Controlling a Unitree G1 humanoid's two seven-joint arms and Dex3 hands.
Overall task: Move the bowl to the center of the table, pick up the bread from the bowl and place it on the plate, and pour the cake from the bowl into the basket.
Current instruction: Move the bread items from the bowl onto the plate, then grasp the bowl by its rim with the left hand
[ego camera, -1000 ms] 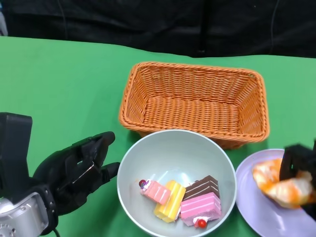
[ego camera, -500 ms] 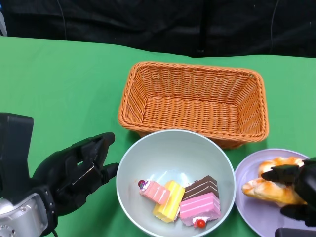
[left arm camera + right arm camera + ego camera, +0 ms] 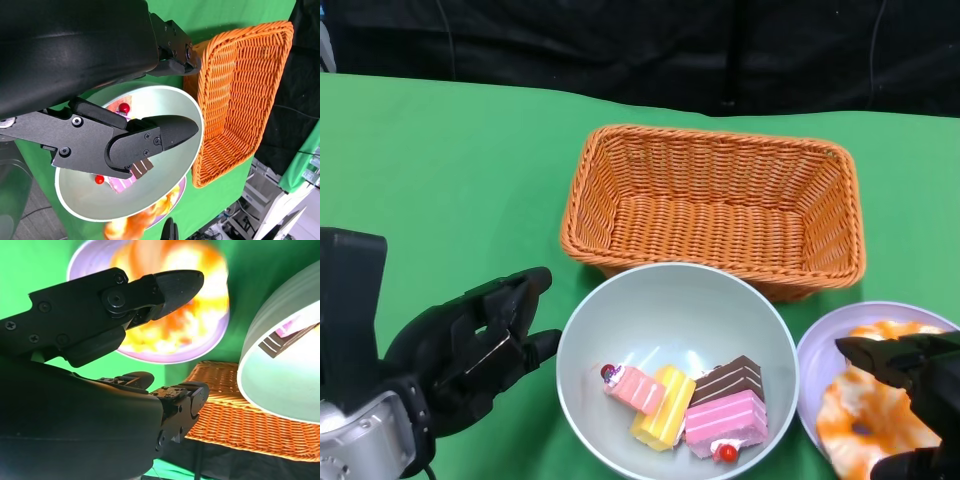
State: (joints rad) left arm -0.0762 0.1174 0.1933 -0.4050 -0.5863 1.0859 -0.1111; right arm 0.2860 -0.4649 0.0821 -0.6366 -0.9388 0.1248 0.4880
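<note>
Bread [image 3: 875, 425] lies on the purple plate [image 3: 817, 360], with the right robot hand [image 3: 910, 375] just above it, fingers apart and empty. Cake slices [image 3: 685, 405] sit in the bowl [image 3: 665, 300] before the basket [image 3: 715, 200]. The left robot hand [image 3: 470, 350] waits open beside the bowl.

Open green tabletop [image 3: 440, 170] lies wide along the robot's left, beside and behind the left hand [image 3: 470, 345]. The bowl [image 3: 677, 290] sits just beside that hand's fingertips, a narrow strip of cloth between. The bowl's far rim meets the wicker basket [image 3: 715, 205], leaving no passage there. On the right, the plate [image 3: 817, 350] sits close against the bowl, and the right hand [image 3: 910, 385] hangs over it, fingers spread. Bare cloth runs behind the basket.
</note>
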